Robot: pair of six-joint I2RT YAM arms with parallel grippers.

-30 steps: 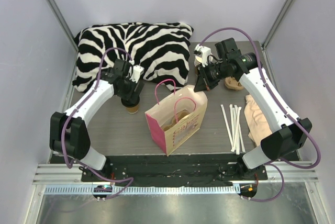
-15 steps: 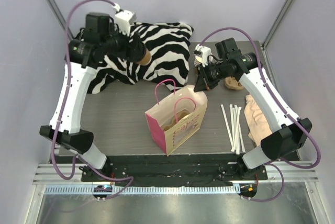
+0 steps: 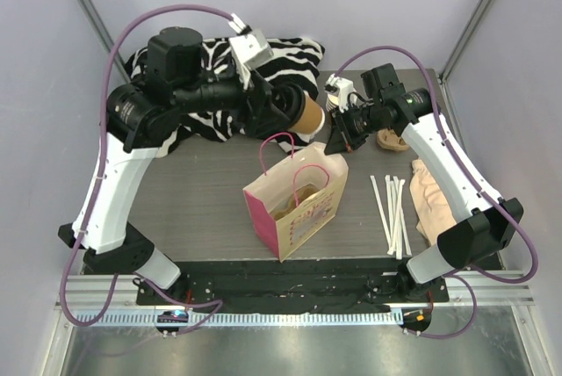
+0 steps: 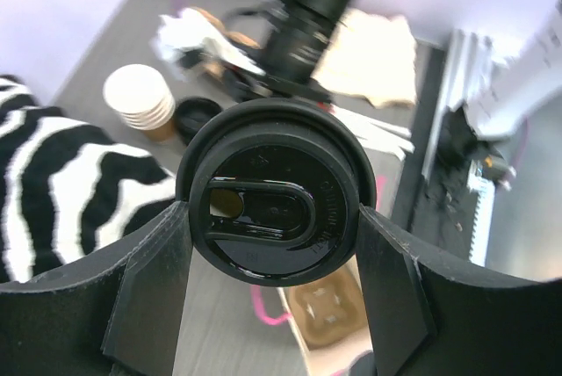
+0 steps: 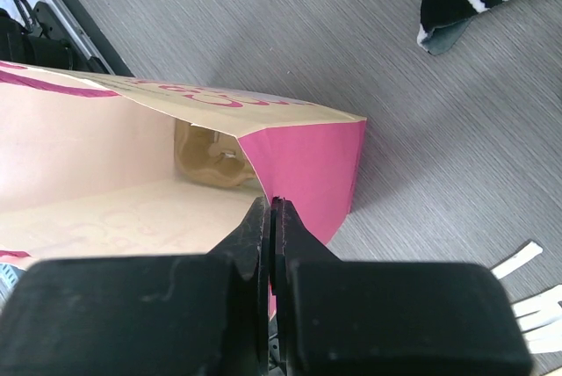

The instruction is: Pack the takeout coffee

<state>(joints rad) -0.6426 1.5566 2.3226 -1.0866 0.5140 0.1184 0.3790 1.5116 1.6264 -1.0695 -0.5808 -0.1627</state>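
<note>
My left gripper is shut on the takeout coffee, a brown paper cup with a black lid. It holds the cup in the air, tilted, just behind the pink paper bag, above the bag's far handle. In the left wrist view the fingers press both sides of the lid. The bag stands open mid-table with a cardboard cup carrier at its bottom. My right gripper is shut on the top edge of the bag's pink side wall.
A zebra-striped pillow lies at the back left. A stack of lidless cups and a loose black lid sit at the back right. White straws and a beige napkin pile lie right of the bag.
My left arm lifted the cup off the table at the left, swung it up over the pillow, then right to the bag. The right arm and bag stayed still.
</note>
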